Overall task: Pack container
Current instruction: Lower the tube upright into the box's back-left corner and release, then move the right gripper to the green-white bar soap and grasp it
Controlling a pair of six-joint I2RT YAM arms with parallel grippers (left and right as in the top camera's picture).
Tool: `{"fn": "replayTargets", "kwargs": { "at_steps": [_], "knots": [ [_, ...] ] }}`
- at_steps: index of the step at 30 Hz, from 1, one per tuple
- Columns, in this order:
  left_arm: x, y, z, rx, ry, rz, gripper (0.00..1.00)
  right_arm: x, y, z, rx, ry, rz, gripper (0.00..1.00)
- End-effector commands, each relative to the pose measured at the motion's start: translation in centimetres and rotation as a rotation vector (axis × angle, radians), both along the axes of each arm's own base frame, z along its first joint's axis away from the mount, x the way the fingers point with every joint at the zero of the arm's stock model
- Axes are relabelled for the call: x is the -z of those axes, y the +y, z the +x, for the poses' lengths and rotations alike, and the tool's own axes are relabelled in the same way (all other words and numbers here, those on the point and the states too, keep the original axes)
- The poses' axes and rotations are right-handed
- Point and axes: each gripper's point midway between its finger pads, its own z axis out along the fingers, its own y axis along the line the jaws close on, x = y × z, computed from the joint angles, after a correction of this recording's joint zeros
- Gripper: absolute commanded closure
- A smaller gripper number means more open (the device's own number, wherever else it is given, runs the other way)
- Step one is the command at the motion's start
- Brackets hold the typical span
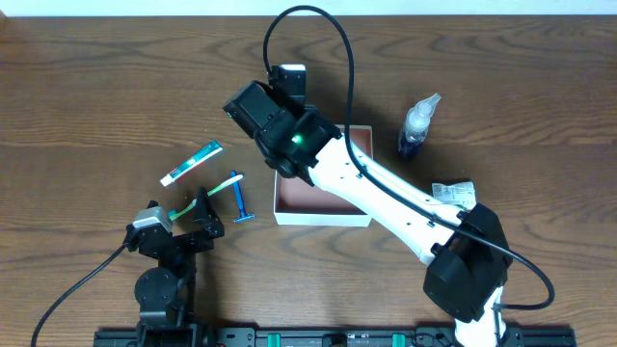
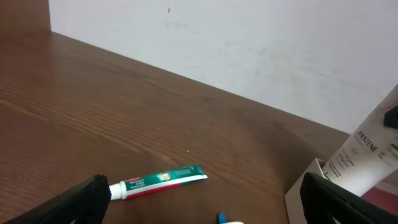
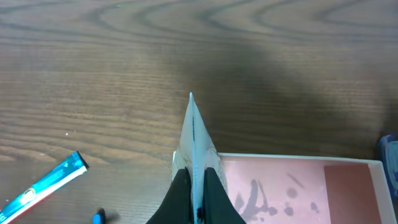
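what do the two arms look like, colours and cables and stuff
The right arm has white links between bulky black joint housings, a small green light at its wrist, and a looping black cable above it. Its fingers are slim and black. The left arm is all black, with a grey camera block and a trailing black cable.

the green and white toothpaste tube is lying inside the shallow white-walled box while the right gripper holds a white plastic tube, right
No. The green and white toothpaste tube lies on the wooden table, outside the shallow white-walled box, as the overhead view shows. The right gripper does hold a white plastic tube.
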Motion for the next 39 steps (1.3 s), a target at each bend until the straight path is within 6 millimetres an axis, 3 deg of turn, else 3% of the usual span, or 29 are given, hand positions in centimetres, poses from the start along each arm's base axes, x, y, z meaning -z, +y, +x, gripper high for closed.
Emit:
{"fn": "replayTargets", "kwargs": {
  "at_steps": [1,7,11,17,21,24,27,29,31,34,36,39],
  "knots": [
    [1.8,0.2,-0.1,-0.01,0.054,0.014,0.02,-0.8,-0.8,0.9,0.046,-0.035,0.013,0.99],
    [1.8,0.2,-0.1,-0.01,0.054,0.014,0.02,-0.7,-1.1,1.0,0.051,-0.033,0.012,0.97],
    [1.8,0.2,-0.1,-0.01,0.054,0.014,0.02,-0.2,-1.3,1.0,0.053,-0.027,0.006,0.82],
    [1.9,0.2,-0.1,-0.01,0.054,0.014,0.02,0.8,-1.5,1.0,0.052,-0.014,0.001,0.75],
    [1.8,0.2,-0.1,-0.01,0.054,0.014,0.02,0.1,-1.1,1.3,0.004,-0.038,-0.021,0.72],
    [1.8,0.2,-0.1,-0.01,0.054,0.014,0.02,-3.3,-1.0,1.4,-0.065,-0.095,-0.039,0.63],
    [1.9,0.2,-0.1,-0.01,0.054,0.014,0.02,-9.4,-1.3,0.8,-0.144,-0.179,-0.006,0.47],
    [1.8,0.2,-0.1,-0.01,0.054,0.014,0.02,-13.4,-1.8,-0.1,-0.218,-0.212,0.044,0.42],
    [1.8,0.2,-0.1,-0.01,0.054,0.014,0.02,-16.6,-4.1,-1.1,-0.232,-0.225,0.083,0.38],
    [1.8,0.2,-0.1,-0.01,0.054,0.014,0.02,-18.6,-9.7,-1.7,-0.164,-0.205,0.086,0.32],
    [1.8,0.2,-0.1,-0.01,0.054,0.014,0.02,-18.6,-13.5,-1.9,-0.108,-0.162,0.07,0.28],
    [1.8,0.2,-0.1,-0.01,0.054,0.014,0.02,-16.8,-19.2,-2.4,0.016,-0.04,0.058,0.25]
  ]
}}
